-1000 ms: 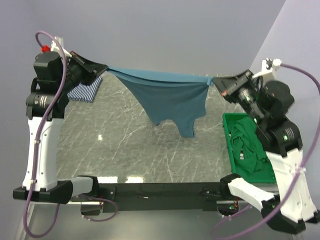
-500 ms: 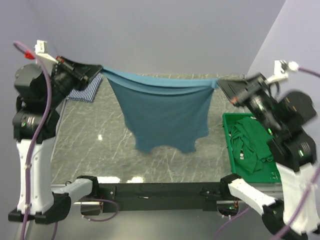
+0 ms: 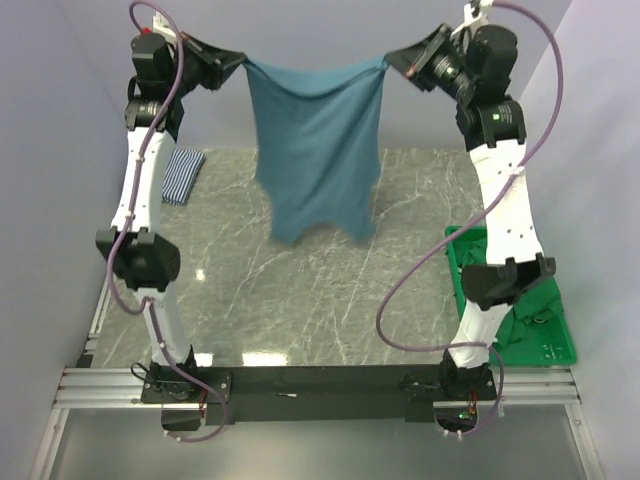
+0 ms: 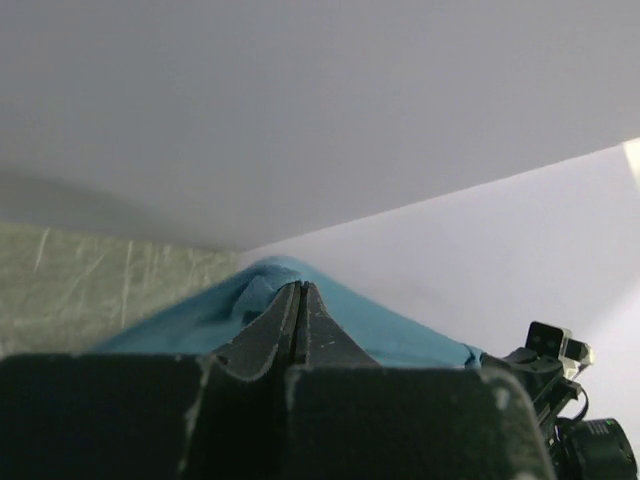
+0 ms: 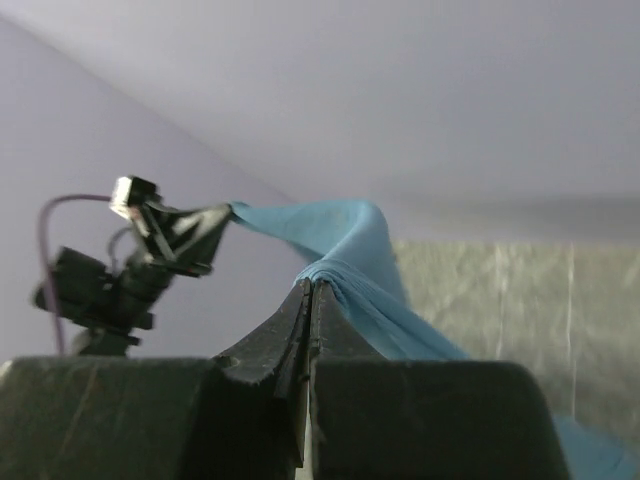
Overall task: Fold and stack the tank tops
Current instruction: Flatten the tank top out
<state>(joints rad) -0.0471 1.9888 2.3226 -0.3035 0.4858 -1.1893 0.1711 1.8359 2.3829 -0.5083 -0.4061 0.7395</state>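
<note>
The teal tank top (image 3: pixel 318 150) hangs high above the table, stretched between both arms. My left gripper (image 3: pixel 240 60) is shut on its left top corner and my right gripper (image 3: pixel 388 60) is shut on its right top corner. The cloth's lower edge dangles just above the marble table (image 3: pixel 300 290). In the left wrist view the teal tank top (image 4: pixel 190 315) bunches round the shut left gripper (image 4: pixel 300 285). In the right wrist view the teal tank top (image 5: pixel 360 260) runs from the right gripper (image 5: pixel 312 285) toward the other arm. The striped tank top (image 3: pixel 182 175) lies folded at the table's far left.
A green crate (image 3: pixel 535 335) holding dark green cloth (image 3: pixel 535 310) stands at the table's right edge, partly behind the right arm. Both arms stand tall at the table's sides. A grey wall is behind.
Both arms have reached forward and drawn closer together, bringing the teal tank top from a wide stretch to hanging full length in the air.
</note>
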